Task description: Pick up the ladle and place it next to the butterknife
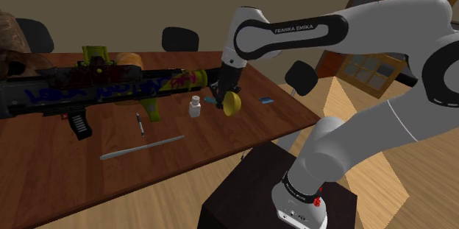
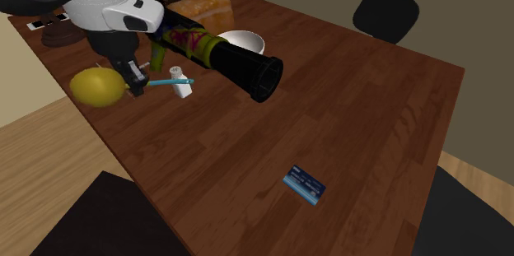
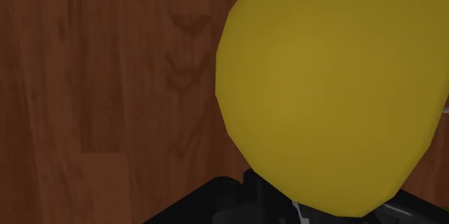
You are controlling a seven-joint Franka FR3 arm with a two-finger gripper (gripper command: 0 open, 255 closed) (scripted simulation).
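The white Franka arm with dark joints [image 1: 382, 32] is standing on its dark box stand [image 1: 239, 199], reaching up and to the shoulder view's left of that stand, elbow bending high and wrist tipping downward. The all-black two-finger gripper [image 1: 221, 98] is pointing down, clamping the yellow-bowled, teal-handled ladle [image 1: 232, 103] between its fingers

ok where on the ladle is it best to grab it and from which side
Grip the ladle on its slim teal handle, close behind the yellow bowl, fingers across it from above. The bowl looks too round and wide to clasp. The gripper is shut on the handle there.
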